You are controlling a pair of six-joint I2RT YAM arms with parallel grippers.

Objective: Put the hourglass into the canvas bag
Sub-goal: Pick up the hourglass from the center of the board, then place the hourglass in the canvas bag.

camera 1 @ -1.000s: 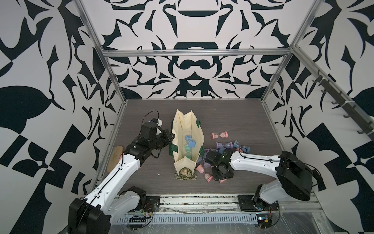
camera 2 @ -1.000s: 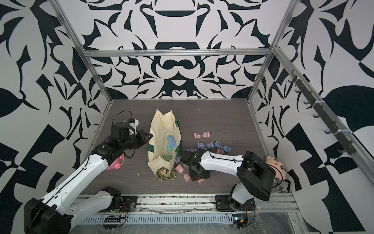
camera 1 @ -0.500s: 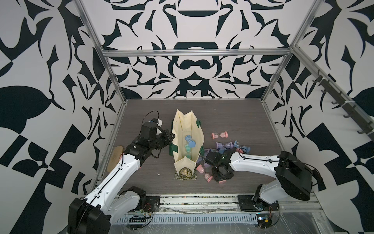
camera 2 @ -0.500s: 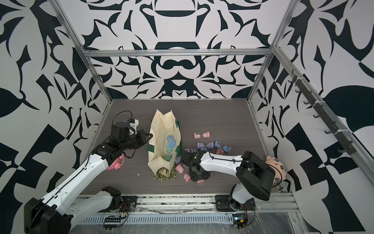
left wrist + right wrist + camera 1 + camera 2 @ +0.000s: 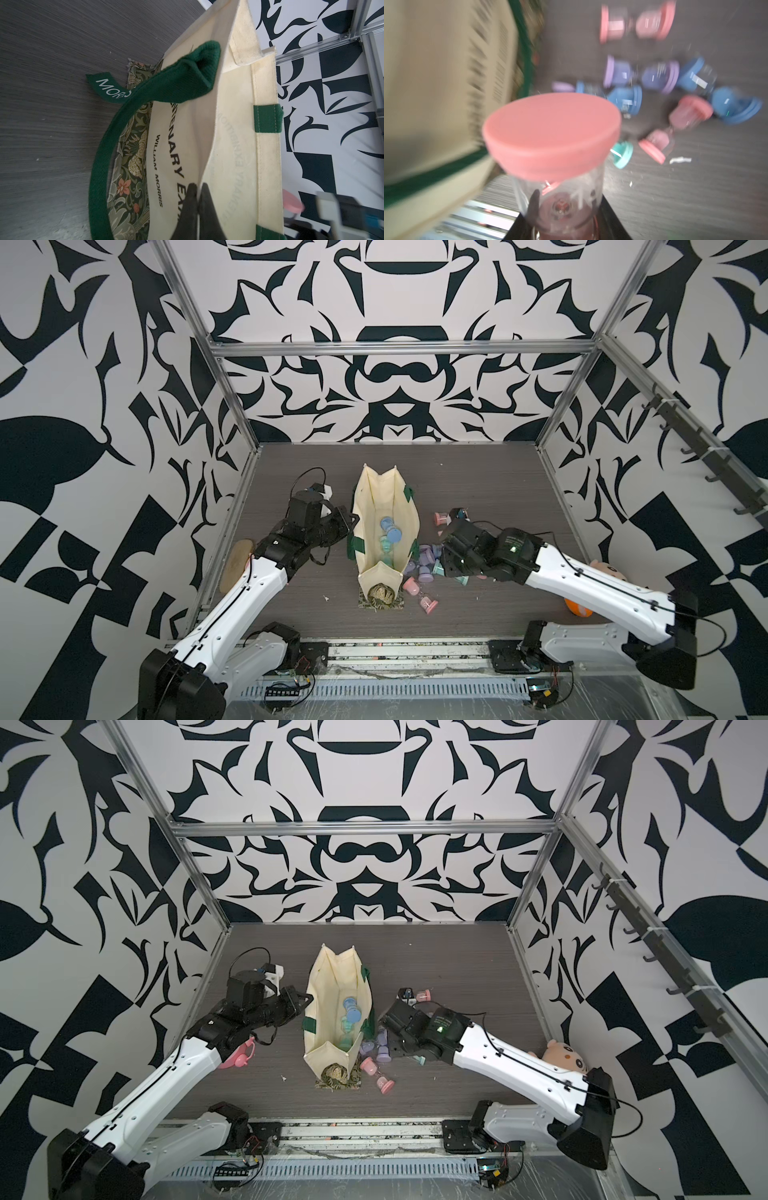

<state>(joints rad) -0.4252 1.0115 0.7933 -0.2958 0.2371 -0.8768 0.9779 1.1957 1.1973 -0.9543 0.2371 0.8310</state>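
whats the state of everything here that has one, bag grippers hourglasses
canvas bag, standing upright, mouth open
left gripper, shut on the canvas bag's rim
right gripper, shut on the pink hourglass
pink hourglass, gripped by its clear body, outside the bag
blue hourglasses, lying inside the bag
loose hourglasses, lying on the table beside the bag

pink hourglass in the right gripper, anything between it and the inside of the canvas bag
Only the near wall of the canvas bag, upright between the pink hourglass in the right gripper and the mouth; it likely has to clear the rim. The mouth is open, the left gripper pinching the opposite wall.
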